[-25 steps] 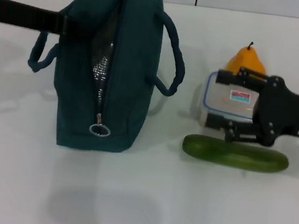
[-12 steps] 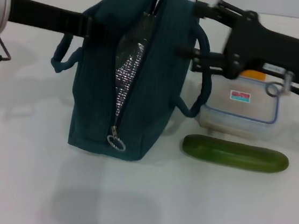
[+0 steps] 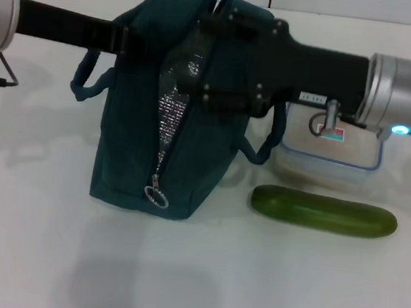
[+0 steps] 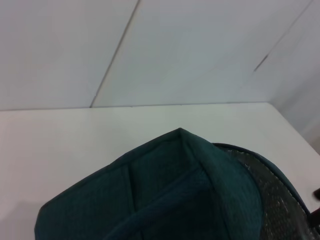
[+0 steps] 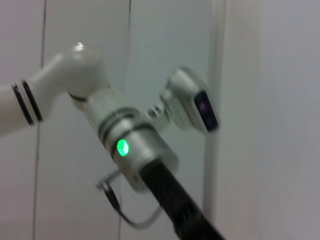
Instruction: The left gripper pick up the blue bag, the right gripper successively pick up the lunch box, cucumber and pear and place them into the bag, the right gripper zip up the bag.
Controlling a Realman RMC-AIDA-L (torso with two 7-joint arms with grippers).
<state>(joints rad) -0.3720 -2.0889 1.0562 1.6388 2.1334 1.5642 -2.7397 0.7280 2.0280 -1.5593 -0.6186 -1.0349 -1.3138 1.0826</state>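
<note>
The blue bag (image 3: 197,160) stands tilted on the table, its zip open and silver lining (image 3: 171,113) showing. My left gripper (image 3: 125,41) reaches in from the left and is shut on the bag's upper left side; the left wrist view shows the bag's top (image 4: 165,190) close below. My right gripper (image 3: 212,60) hovers open over the bag's top opening with nothing in it. The lunch box (image 3: 339,158) sits on the table to the right of the bag, partly under the right arm. The cucumber (image 3: 323,213) lies in front of it. The pear is hidden.
The ring zipper pull (image 3: 158,195) hangs at the bag's near lower end. A bag handle (image 3: 264,149) loops toward the lunch box. White table (image 3: 176,284) lies bare in front. The right wrist view shows the silver joint (image 5: 135,150) of the left arm.
The right gripper rose from the lunch box and swung left to over the bag's opening. The lunch box stayed on the table. The bag shifted a little to the right.
</note>
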